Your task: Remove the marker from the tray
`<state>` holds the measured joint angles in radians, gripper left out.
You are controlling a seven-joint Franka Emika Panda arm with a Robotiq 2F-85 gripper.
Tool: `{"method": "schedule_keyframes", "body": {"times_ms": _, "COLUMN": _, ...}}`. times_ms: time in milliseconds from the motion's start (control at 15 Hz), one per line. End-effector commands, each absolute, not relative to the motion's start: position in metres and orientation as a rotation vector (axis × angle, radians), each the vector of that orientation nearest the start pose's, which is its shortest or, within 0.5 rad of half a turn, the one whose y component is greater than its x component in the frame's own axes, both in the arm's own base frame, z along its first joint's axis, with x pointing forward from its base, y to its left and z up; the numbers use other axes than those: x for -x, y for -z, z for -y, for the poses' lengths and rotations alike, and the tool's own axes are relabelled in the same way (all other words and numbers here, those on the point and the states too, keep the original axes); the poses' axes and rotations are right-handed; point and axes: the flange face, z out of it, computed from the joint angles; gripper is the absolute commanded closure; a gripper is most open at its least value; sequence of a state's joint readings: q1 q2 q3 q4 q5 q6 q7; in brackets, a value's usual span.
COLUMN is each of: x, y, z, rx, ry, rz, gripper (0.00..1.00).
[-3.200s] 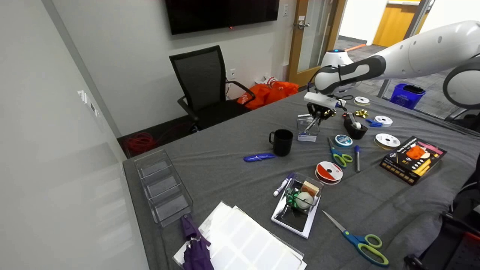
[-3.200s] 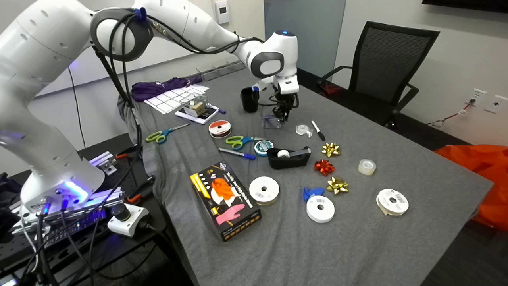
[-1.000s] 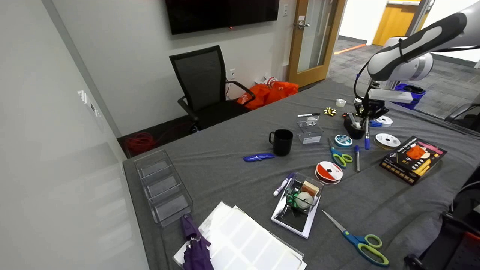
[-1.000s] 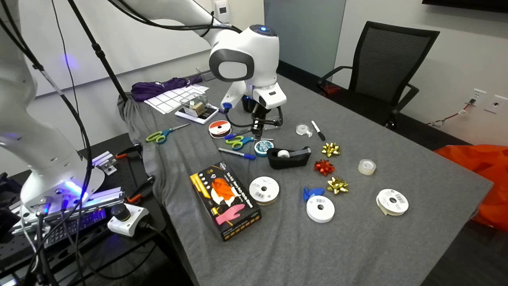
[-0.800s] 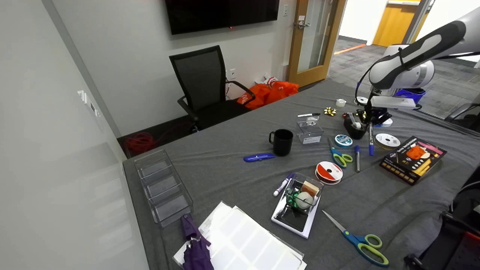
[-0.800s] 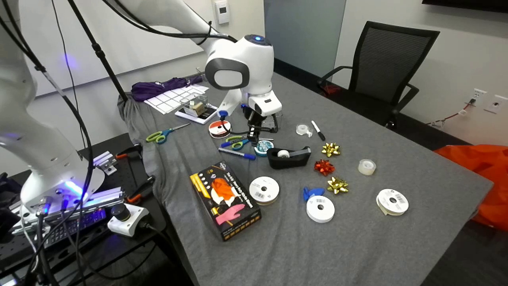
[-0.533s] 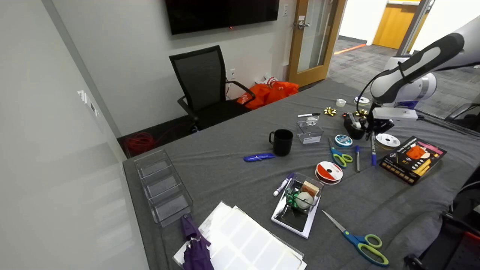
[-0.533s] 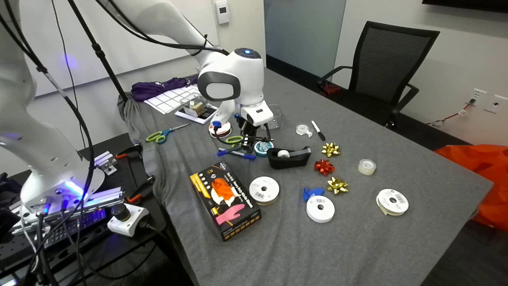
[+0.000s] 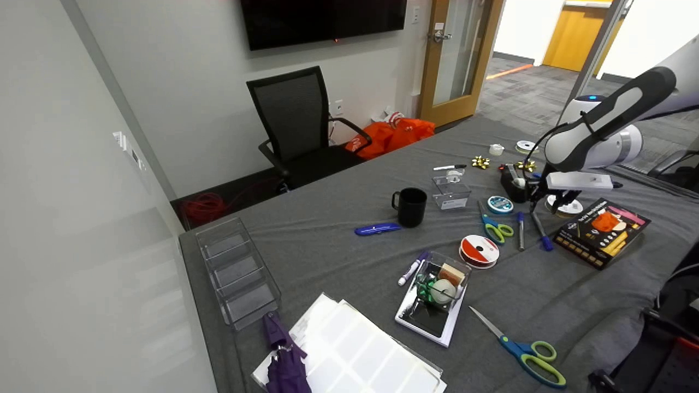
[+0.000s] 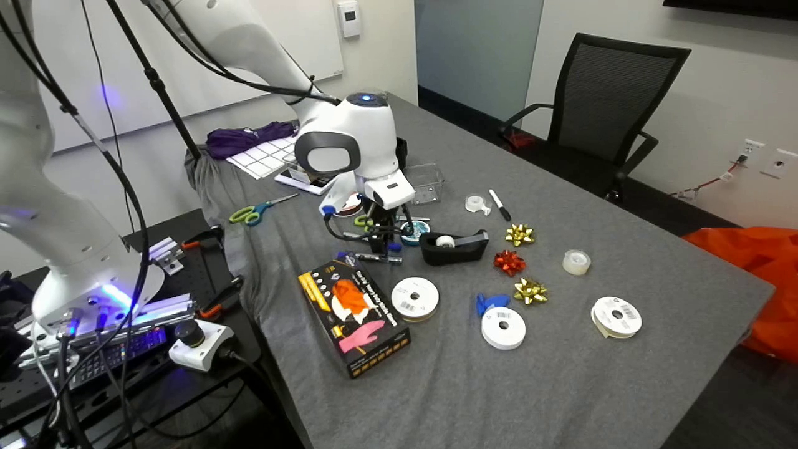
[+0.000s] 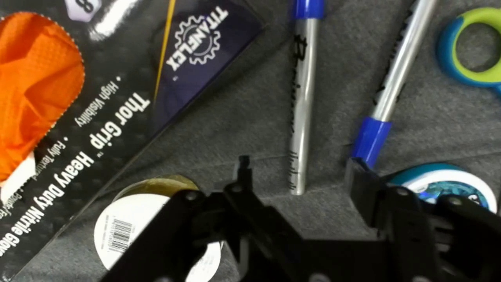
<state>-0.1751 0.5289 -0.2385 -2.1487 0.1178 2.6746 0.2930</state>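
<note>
A silver marker with a blue cap [image 11: 303, 105] lies on the grey cloth. It also shows in both exterior views [image 9: 540, 232] [image 10: 383, 258]. My gripper [image 11: 299, 161] is open, its fingers on either side of the marker's uncapped end, apart from it. The gripper is low over the table in both exterior views [image 9: 543, 204] [image 10: 378, 246]. The small clear tray [image 9: 453, 203] stands away from the gripper near the black mug, with no marker seen in it; it shows in the other exterior picture too [image 10: 427, 194].
A similar blue-capped marker [image 11: 403, 66] lies beside it, its cap near my right finger. A glove box [image 11: 129, 78], white ribbon spool [image 11: 125, 227], teal tin [image 11: 450, 182], green-handled scissors [image 9: 496, 229] and black tape dispenser [image 10: 454, 252] are close around. A black mug [image 9: 411, 207] stands farther off.
The gripper carried the marker from the clear tray to beside the glove box and lowered it. The fingers have opened, and the marker has dropped flat on the cloth.
</note>
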Motion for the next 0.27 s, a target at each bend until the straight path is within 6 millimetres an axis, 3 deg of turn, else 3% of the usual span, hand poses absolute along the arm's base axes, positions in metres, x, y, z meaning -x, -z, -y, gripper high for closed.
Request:
{"method": "schedule_keyframes", "body": {"times_ms": 0, "x": -0.5091, "y": -0.1638, "z": 0.2286, "rx": 2.978, "ry": 0.056, "rz": -1.213, "gripper": 0.06}}
{"method": "schedule_keyframes", "body": {"times_ms": 200, "x": -0.5141, "y": -0.1711, "z": 0.2266, "rx": 3.001, "ry": 0.068, "rz": -1.178, "gripper": 0.0}}
